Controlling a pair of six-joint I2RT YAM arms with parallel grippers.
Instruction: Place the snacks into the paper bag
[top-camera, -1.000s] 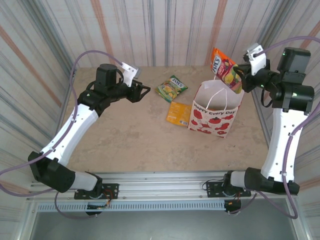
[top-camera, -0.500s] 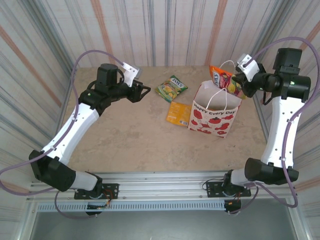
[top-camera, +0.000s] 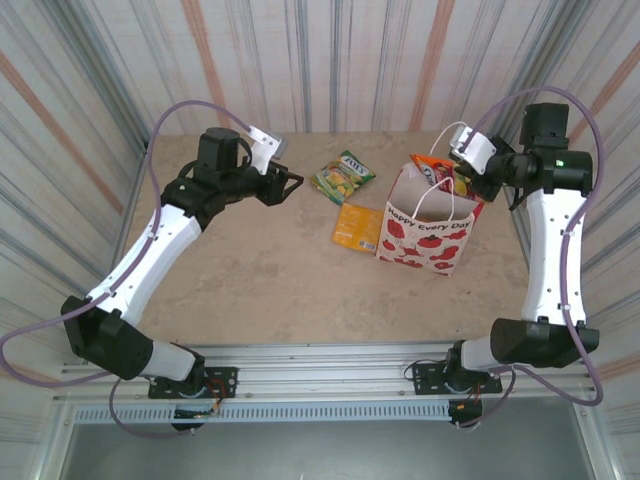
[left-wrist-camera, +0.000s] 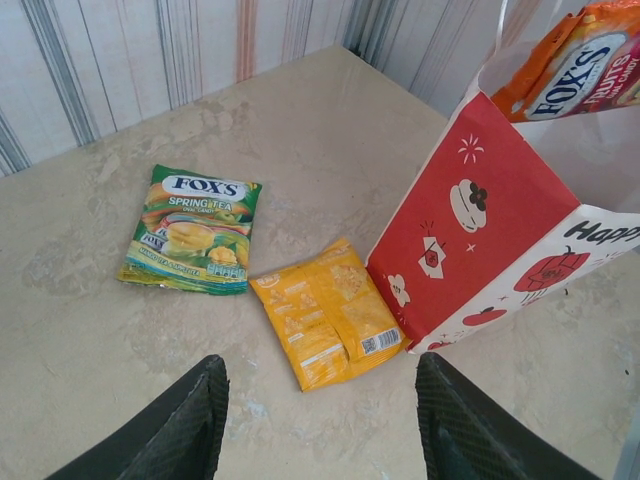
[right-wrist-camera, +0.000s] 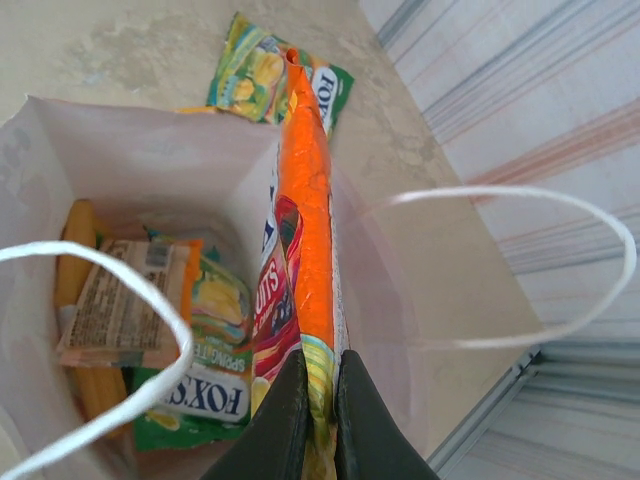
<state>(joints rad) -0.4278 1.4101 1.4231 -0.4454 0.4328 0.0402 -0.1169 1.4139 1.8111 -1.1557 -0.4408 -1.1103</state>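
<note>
Right gripper (right-wrist-camera: 318, 375) is clamped on the upper edge of the red-orange Fox's packet (right-wrist-camera: 310, 220), jaws nearly together with only the thin foil between them. Packet is held edge-on and roughly upright at the mouth of the paper bag (right-wrist-camera: 130, 150), lower part inside the opening, upper part above the rim; in the top view it pokes out of the bag's far right corner (top-camera: 435, 168), beside the right gripper (top-camera: 462, 170). Bag stands upright on the table (top-camera: 250, 270), right of centre, apple-print face (top-camera: 425, 235) toward the arm bases, white cord handles (right-wrist-camera: 540, 260) looped up on either side of the held packet. Inside the bag, right wrist view: a second green Fox's packet (right-wrist-camera: 200, 390) lying at the bottom, a pale packet with printed label (right-wrist-camera: 120, 310) on top of it, and a yellow-orange packet (right-wrist-camera: 80, 300) against the wall. Left gripper (top-camera: 290, 183) hangs above the table, left of the bag and well apart from it, fingers spread about halfway with nothing between them (left-wrist-camera: 320, 400). On the table: green Fox's packet (left-wrist-camera: 195, 230) lying flat, face up, and orange-yellow packet (left-wrist-camera: 330, 320) lying flat, one corner at the bag's red side panel (left-wrist-camera: 480, 230); cannot tell whether it touches.
</note>
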